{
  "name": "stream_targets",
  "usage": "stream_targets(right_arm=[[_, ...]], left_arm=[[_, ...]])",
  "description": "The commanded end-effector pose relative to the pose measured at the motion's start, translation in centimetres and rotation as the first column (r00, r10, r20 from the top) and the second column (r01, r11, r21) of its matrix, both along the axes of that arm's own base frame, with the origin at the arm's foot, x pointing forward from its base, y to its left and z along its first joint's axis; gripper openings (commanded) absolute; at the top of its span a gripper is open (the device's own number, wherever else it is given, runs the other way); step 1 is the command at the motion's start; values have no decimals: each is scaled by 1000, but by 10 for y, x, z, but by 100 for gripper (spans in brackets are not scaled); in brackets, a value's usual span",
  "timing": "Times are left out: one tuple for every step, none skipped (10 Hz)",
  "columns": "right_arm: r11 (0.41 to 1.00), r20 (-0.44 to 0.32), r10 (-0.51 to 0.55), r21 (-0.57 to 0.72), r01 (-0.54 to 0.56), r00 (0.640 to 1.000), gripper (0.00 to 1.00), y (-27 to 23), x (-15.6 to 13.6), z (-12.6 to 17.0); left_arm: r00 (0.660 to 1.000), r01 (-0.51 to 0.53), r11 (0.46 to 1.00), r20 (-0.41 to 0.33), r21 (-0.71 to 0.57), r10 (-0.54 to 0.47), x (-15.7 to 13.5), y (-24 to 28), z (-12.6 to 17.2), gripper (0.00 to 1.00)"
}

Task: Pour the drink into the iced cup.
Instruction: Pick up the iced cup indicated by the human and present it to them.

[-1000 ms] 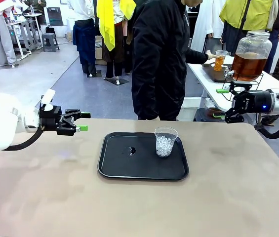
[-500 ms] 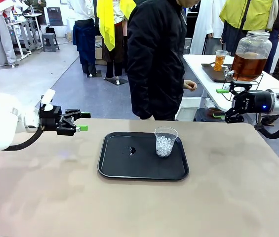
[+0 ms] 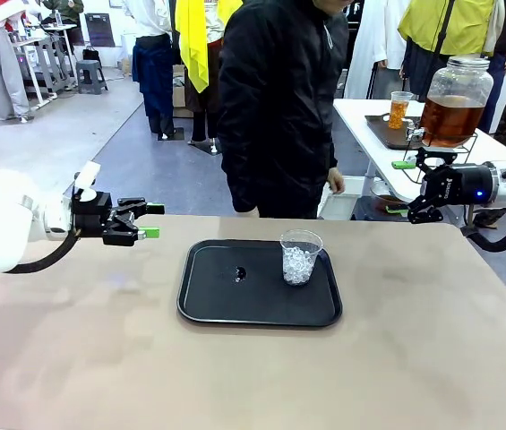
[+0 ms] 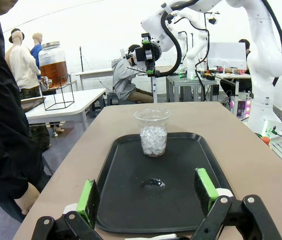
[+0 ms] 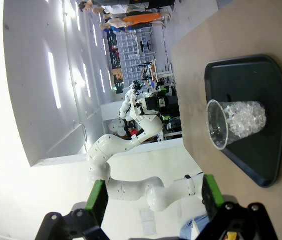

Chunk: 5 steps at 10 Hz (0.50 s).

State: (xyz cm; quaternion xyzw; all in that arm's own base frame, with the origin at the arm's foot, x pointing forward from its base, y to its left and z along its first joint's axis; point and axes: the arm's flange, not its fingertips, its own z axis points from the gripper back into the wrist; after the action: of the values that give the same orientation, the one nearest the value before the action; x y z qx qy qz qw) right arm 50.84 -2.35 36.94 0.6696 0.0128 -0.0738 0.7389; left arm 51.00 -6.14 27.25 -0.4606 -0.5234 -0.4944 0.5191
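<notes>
Person [image 3: 275, 107] stepped from side table [image 3: 353, 115]; tray [image 3: 226, 305] on tan table [image 3: 235, 376] holds iced cup [image 3: 299, 258].

Bright, even ceiling light is filling the room, so shadows around the black tray [image 3: 208, 305] are falling thin and soft. The bench [image 3: 100, 358] is showing a pale sheen toward its left side. In the right wrist view the white wall [image 5: 21, 100] and its light strips [image 5: 51, 75] are burning out to blank glare. The left wrist view is bowing the tray's edges, and its glossy surface is faintly mirroring the lights.
</notes>
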Motion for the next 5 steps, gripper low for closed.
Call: stream_targets(right_arm=[[1000, 3, -6, -4, 6, 1000, 100, 1, 0, 1], [1000, 3, -6, -4, 6, 1000, 100, 1, 0, 1], [1000, 3, -6, -4, 6, 1000, 100, 1, 0, 1], [1000, 3, -6, -4, 6, 1000, 100, 1, 0, 1], [1000, 3, -6, -4, 6, 1000, 100, 1, 0, 1]], left_arm=[[1000, 0, 1000, -7, -3, 0, 1, 0, 2, 100], [1000, 0, 1000, -7, -3, 0, 1, 0, 2, 100], [1000, 0, 1000, -7, -3, 0, 1, 0, 2, 100], [1000, 0, 1000, -7, -3, 0, 1, 0, 2, 100], [1000, 0, 1000, -7, -3, 0, 1, 0, 2, 100]])
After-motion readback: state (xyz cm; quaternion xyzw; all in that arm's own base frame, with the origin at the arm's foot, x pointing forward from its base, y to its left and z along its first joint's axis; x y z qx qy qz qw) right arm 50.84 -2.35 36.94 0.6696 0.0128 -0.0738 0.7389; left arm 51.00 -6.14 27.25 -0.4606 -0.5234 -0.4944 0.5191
